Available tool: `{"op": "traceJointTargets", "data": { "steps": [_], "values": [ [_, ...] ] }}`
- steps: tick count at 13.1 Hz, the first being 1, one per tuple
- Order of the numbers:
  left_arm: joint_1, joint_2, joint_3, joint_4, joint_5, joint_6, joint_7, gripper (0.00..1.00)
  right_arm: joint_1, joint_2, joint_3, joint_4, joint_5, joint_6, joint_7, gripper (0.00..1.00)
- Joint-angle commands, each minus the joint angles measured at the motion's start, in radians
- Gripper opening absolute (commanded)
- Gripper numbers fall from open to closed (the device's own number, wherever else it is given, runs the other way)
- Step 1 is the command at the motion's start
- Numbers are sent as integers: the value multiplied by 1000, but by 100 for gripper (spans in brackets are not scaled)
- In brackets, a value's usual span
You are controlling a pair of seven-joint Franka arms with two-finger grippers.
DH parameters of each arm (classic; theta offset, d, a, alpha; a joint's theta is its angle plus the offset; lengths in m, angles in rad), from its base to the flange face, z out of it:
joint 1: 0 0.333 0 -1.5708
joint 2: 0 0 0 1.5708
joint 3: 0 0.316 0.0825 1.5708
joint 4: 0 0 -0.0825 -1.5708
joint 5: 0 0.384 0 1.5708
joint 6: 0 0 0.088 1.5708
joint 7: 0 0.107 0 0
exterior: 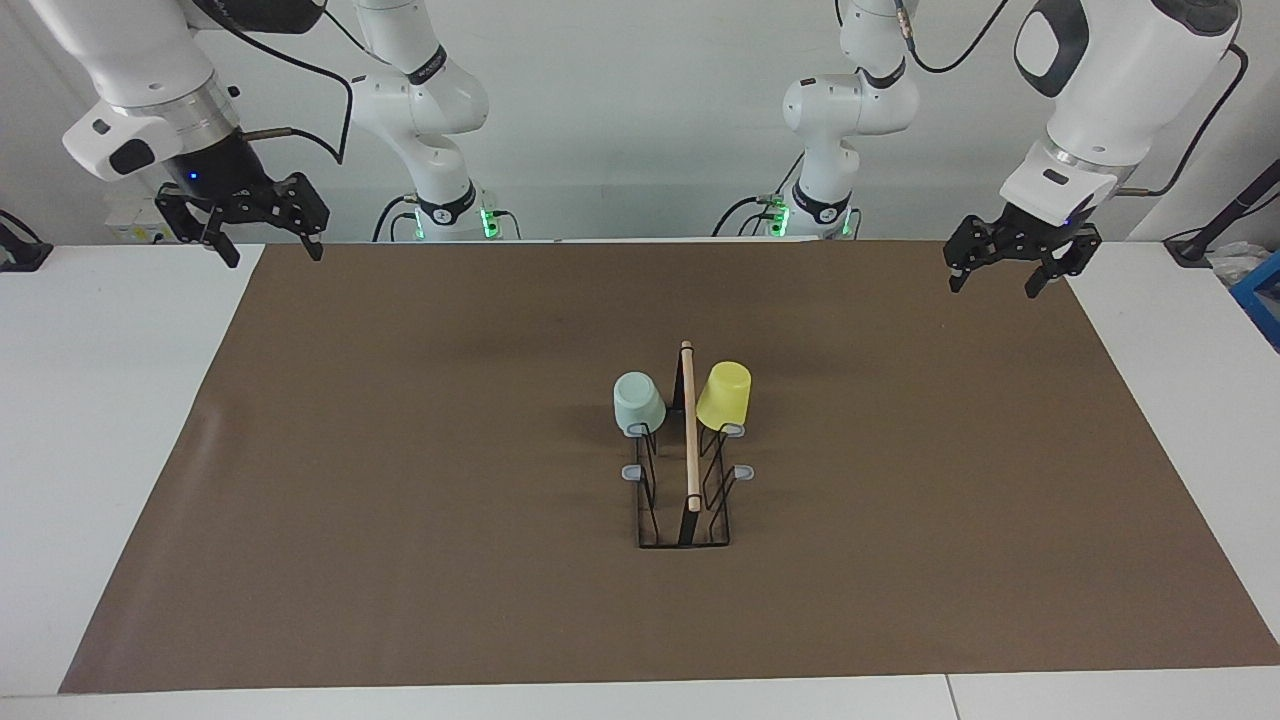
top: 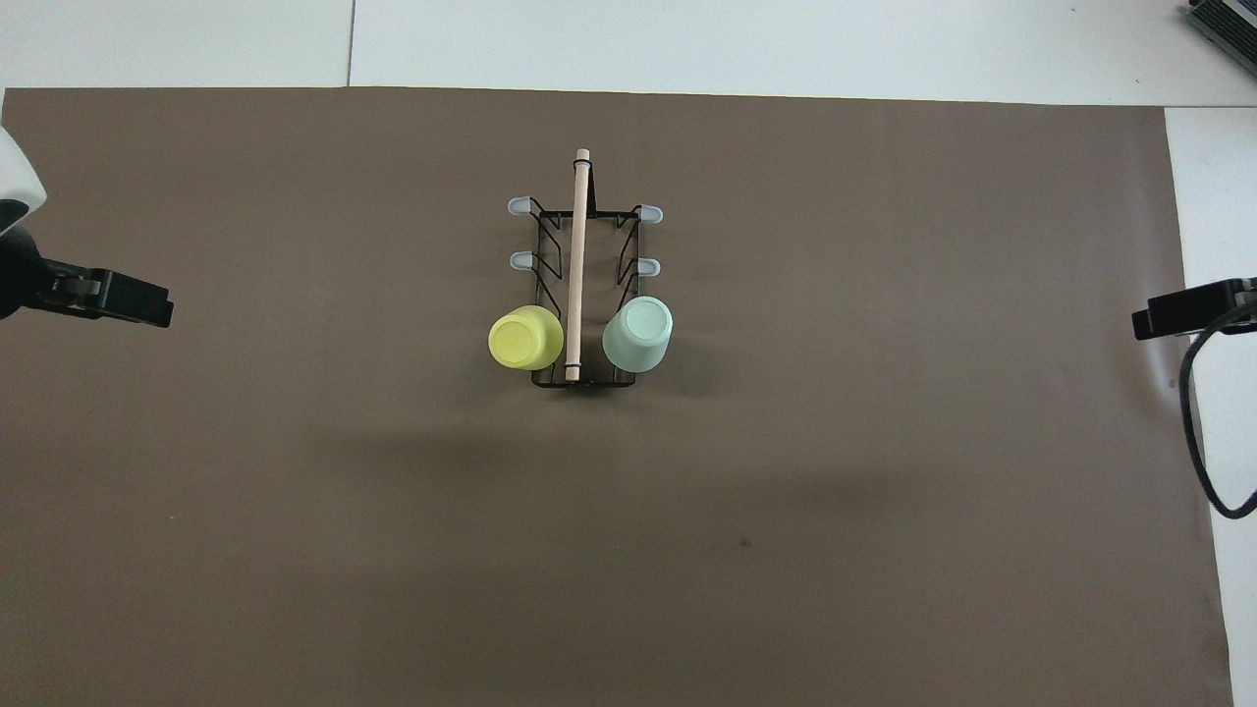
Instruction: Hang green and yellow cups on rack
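While both arms wait high at the desk's two ends, the middle of the brown mat (exterior: 400,480) has only the rack (exterior: 686,520) and its two cups on it. Left claw (exterior: 1008,279) hangs over the mat's side at the left arm's end, fingers spread apart, nothing between them. Right claw (exterior: 270,252) hangs over the mat's side at the right arm's end, fingers also spread wide, nothing held. Rack sits well apart from both claws, roughly midway between them, with open mat on every side and nothing between either claw and the rack. Wooden rod (exterior: 689,425) runs along the rack's top, pointing toward and away from the robots. Green cup (exterior: 638,402) is upside down on a prong at the rack's robot end, on the side toward the right claw. Yellow cup (exterior: 724,394) is upside down on the matching prong on the side toward the left claw, across the rod from the green one. The cups are apart, with the rod between them. Four grey-tipped prongs (top: 519,206) show bare in the overhead view. White desk (exterior: 100,400) shows around the mat.
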Motion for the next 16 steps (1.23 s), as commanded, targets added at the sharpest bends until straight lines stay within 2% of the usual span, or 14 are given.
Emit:
{"op": "traceJointTargets", "data": {
  "steps": [1,16],
  "values": [
    [-2,-5,8,13,-34,-8,16,100,-3,14,11,19,-20,4,-19,100],
    [-11,-11,18,-7,-31,-11,6,100,-4,12,15,17,-9,-7,29,100]
  ]
}}
